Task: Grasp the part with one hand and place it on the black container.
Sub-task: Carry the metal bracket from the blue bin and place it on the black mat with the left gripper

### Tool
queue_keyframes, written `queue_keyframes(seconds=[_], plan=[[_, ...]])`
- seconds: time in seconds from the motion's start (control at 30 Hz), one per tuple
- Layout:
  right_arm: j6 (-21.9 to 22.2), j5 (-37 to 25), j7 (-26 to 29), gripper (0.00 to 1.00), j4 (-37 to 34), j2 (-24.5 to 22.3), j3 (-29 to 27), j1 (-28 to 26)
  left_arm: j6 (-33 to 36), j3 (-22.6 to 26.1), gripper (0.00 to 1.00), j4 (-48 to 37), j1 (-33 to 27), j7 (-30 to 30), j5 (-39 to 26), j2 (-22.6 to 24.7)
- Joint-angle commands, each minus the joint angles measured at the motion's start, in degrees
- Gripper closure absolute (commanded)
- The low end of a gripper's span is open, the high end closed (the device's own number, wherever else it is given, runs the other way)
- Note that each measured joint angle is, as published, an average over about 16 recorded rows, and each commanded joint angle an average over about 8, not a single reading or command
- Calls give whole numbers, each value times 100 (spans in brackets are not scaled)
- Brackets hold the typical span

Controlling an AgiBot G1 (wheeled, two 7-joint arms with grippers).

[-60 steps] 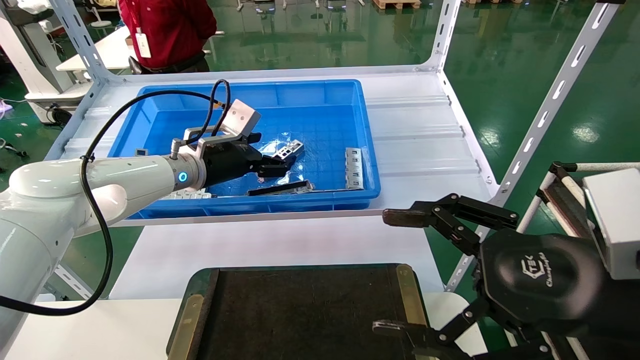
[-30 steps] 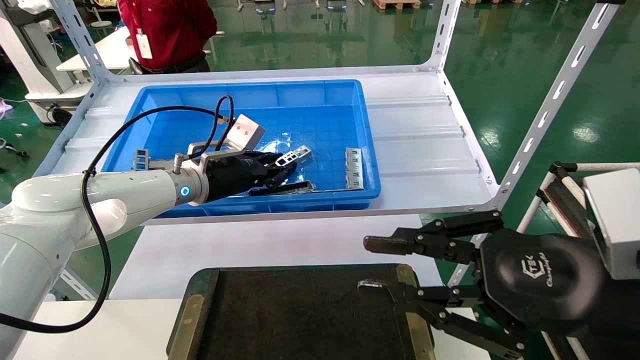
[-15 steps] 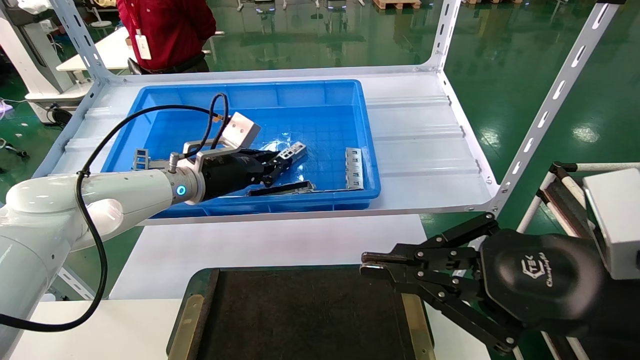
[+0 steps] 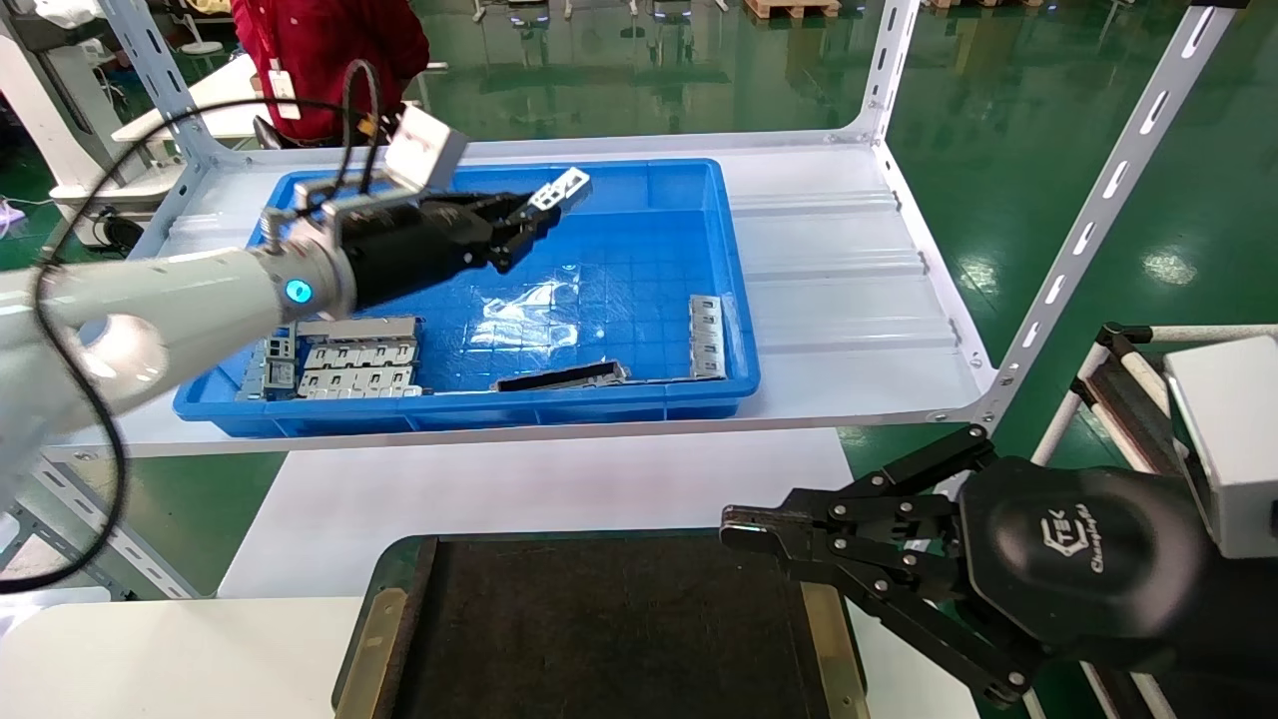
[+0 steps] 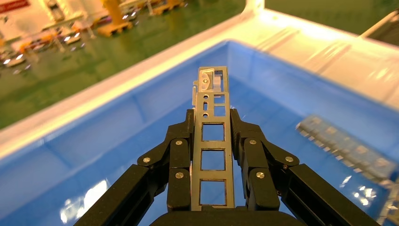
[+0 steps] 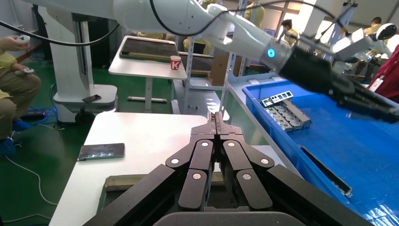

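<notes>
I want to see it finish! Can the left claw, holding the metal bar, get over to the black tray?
Probably yes. The left claw is shut on the part, lifted above the blue bin. The black container lies bare; only the shut right claw hovers at its far right corner.

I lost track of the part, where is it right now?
In the head view the part is held up in the left end effector, above the far side of the blue bin.

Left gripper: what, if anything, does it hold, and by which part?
The left gripper clamps the narrow silver-grey metal bar with square cut-outs by its long edges, near one end; the other end sticks out.
</notes>
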State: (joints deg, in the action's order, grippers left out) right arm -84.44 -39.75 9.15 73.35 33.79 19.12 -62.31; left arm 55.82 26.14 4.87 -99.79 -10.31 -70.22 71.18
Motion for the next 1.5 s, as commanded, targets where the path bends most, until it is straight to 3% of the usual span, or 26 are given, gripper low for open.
queue_keyframes(seconds=[0.03,0.23,0.4,0.57,0.77,1.03,1.3,1.5], plan=[[0,0,0,100,0,0,0,0,241,-31,100,30,-82,-32,48,-88],[0,1,-1,100,0,0,1,0,2112,-83,100,237,-95,-12,211,-556],[1,1,-1,100,0,-1,2,0,3157,-85,100,480,95,106,312,-822],[1,2,-1,100,0,-1,3,-1,3551,-25,100,1200,675,451,538,-1068],[1,2,-2,100,0,-1,4,-1,3466,149,100,2786,1930,1195,984,-1537],[2,3,-2,100,0,-2,5,-1,2536,268,100,4504,3839,2026,1131,-2005],[2,4,-3,100,0,-2,6,-1,154,144,100,5327,5415,2661,923,-1855],[3,5,-3,100,0,-3,7,-2,-1413,140,100,5534,5985,3124,703,-1393]])
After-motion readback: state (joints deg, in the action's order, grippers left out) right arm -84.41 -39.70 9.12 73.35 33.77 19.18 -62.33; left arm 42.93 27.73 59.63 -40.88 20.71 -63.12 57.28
